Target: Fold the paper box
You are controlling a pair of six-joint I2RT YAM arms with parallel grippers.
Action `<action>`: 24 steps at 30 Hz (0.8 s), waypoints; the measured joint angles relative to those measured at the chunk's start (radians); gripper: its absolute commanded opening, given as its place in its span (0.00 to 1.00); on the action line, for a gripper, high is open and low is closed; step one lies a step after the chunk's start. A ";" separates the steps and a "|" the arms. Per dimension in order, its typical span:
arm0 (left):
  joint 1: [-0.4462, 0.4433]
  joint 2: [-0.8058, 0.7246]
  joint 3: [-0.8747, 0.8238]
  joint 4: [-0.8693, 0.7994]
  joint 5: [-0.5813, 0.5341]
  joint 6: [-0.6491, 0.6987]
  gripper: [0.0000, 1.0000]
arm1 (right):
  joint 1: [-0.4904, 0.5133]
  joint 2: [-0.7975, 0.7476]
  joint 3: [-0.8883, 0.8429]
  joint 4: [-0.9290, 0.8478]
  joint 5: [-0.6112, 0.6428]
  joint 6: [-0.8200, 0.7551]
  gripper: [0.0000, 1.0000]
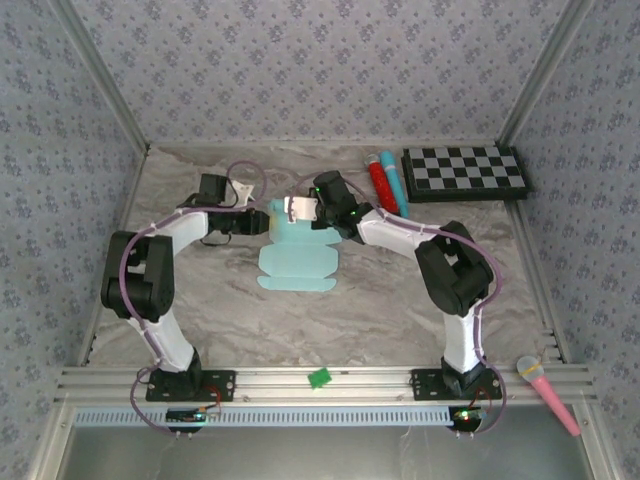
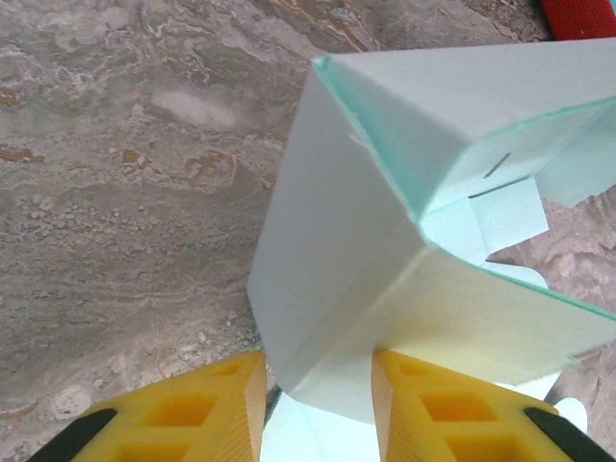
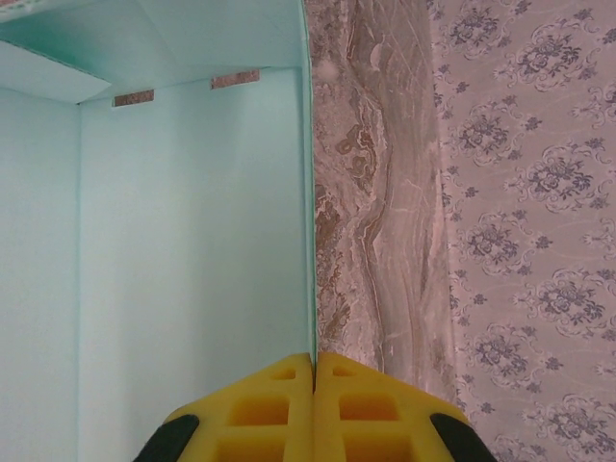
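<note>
Paper box (image 1: 297,262) | lay mid-table (image 1: 400,310), toward far edge | far walls stood raised; near flaps lay flat, unfolded | left gripper (image 2: 318,361) spread, straddled a wall | right gripper (image 3: 315,364) pinched side wall

The marbled table (image 1: 420,310) carries the paper box (image 1: 297,265) centrally — checkerboard (image 1: 465,172), red tube (image 1: 381,182), blue tube (image 1: 392,180) farther back.
</note>
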 measured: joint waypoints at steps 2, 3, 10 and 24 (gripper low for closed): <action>-0.002 -0.003 -0.004 0.003 0.005 0.008 0.40 | 0.002 0.000 0.000 0.000 0.000 0.000 0.00; -0.003 -0.003 -0.004 0.007 0.005 0.011 0.40 | 0.002 0.000 0.000 0.000 0.002 0.000 0.00; -0.010 0.000 -0.004 0.038 0.004 0.020 0.42 | 0.006 0.000 0.000 0.000 0.012 0.000 0.00; -0.057 0.037 -0.019 0.147 -0.078 -0.016 0.38 | 0.018 0.000 0.000 0.004 0.036 0.000 0.00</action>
